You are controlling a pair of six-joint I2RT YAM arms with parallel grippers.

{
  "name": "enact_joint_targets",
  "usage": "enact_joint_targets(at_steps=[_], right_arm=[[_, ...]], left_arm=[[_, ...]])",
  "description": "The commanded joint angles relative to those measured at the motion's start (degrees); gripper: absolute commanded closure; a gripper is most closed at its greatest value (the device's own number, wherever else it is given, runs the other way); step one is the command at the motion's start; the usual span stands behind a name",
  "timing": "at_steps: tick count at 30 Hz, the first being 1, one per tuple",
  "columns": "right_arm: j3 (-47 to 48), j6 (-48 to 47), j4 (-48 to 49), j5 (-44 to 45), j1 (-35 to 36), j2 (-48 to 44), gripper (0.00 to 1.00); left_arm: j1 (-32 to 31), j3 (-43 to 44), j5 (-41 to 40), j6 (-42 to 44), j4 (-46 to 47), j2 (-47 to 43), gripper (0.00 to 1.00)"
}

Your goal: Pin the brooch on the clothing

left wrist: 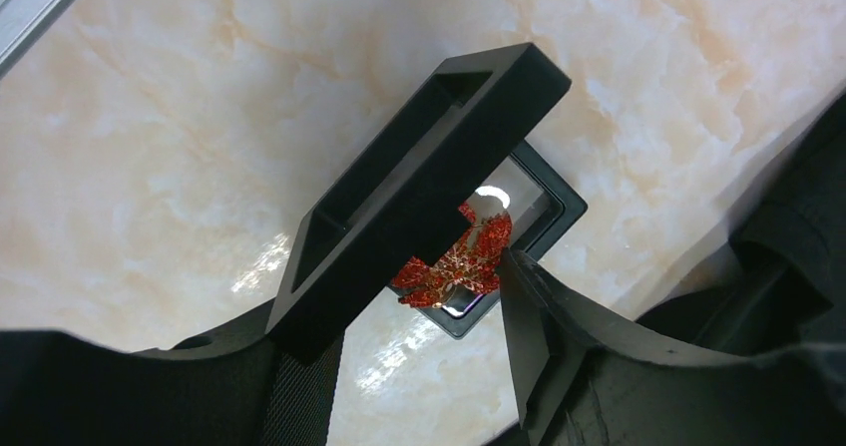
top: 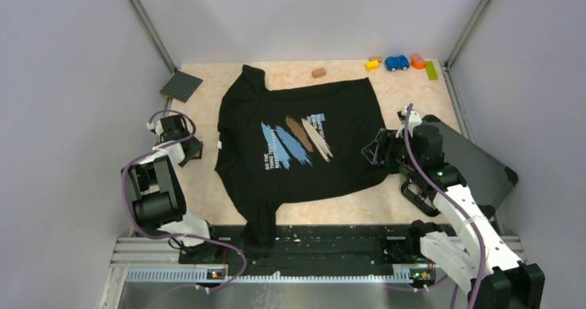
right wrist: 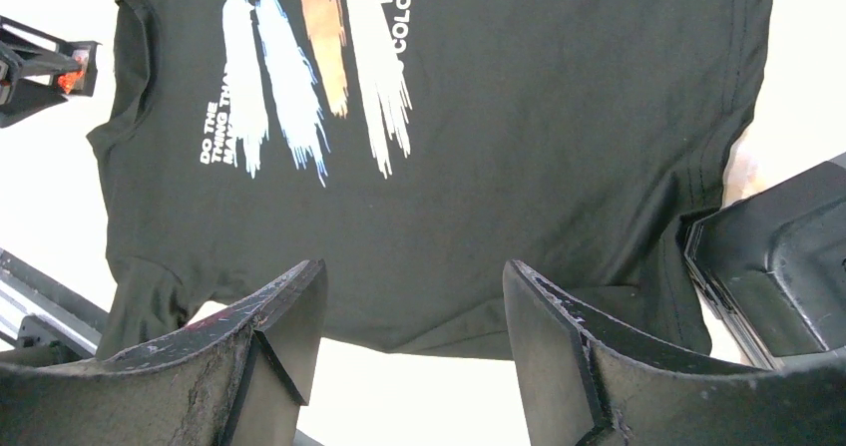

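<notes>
The brooch (left wrist: 461,259), a tiny red leaf-shaped pin, lies in a small black-framed clear box (left wrist: 544,212) whose lid (left wrist: 419,182) stands raised against my left finger. My left gripper (left wrist: 414,306) is open around it, and the right fingertip (left wrist: 519,286) touches the brooch's edge. In the top view this gripper (top: 181,143) is left of the clothing, a black T-shirt (top: 304,139) with a brush-stroke print, spread flat. My right gripper (top: 376,150) is open and empty and hovers over the shirt's right hem (right wrist: 519,296). The brooch also shows as a red speck in the right wrist view (right wrist: 68,77).
A dark grey hard case (top: 477,160) lies under my right arm; its corner also shows in the right wrist view (right wrist: 788,266). A dark baseplate (top: 181,86) sits at the back left. A brown block (top: 318,72), yellow block (top: 372,65), blue toy car (top: 397,62), orange block (top: 417,61) and green block (top: 432,70) line the back edge.
</notes>
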Motion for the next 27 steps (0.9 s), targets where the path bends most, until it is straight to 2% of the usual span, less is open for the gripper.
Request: enact_joint_targets(at_steps=[1,18,21,27], right_arm=[[0.4,-0.4,2.3,-0.8,0.6,0.8,0.33],[0.3,-0.4,3.2,-1.1,0.7,3.3,0.33],[0.3,-0.4,3.3,-1.0,0.6,3.3,0.33],[0.2,-0.4,3.3,-0.9,0.6,3.4,0.33]], left_arm=[[0.3,2.7,2.2,-0.5,4.3,1.0,0.4],[0.6,4.9,2.9,-0.5,3.8,5.0,0.43],[0.6,4.9,3.1,-0.2,3.5,5.0,0.52],[0.5,4.1,3.6,0.0,2.8,3.0,0.59]])
